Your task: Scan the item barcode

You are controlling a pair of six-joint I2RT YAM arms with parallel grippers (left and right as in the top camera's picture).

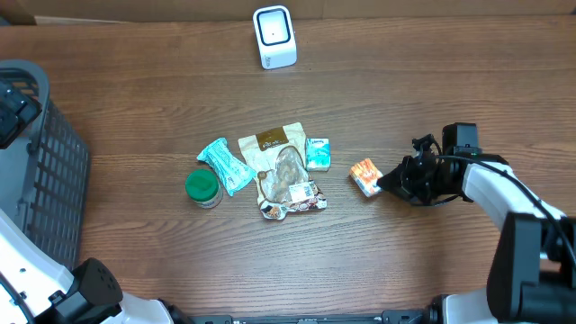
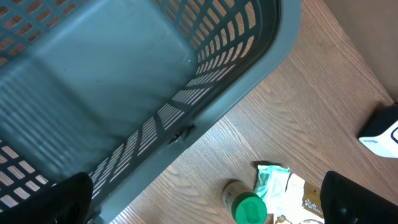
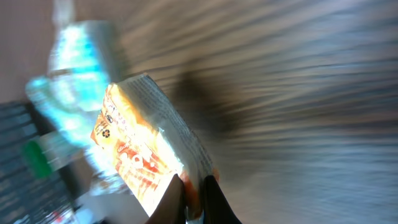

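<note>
Right wrist view, motion-blurred: right gripper [image 3: 194, 194] clamped on orange packet [image 3: 134, 149] corner.

**Wooden table [image 1: 432, 81]: surface contents**
Scanner [image 1: 274, 36] at 12 o'clock, near the far edge. Basket [image 1: 45, 162] at 9 o'clock. Central cluster: pouch [image 1: 270, 142], with a clear window in its front, a packet [image 1: 225, 165] at its 9 o'clock, a jar [image 1: 203, 187] touching the packet at 8 o'clock, and a carton [image 1: 318, 154] at 3 o'clock. Orange box [image 1: 365, 176] further out at 3 o'clock; surface contact cannot be determined.

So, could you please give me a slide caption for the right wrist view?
Right gripper shut on an edge of the orange box, wooden table blurred behind.
</note>
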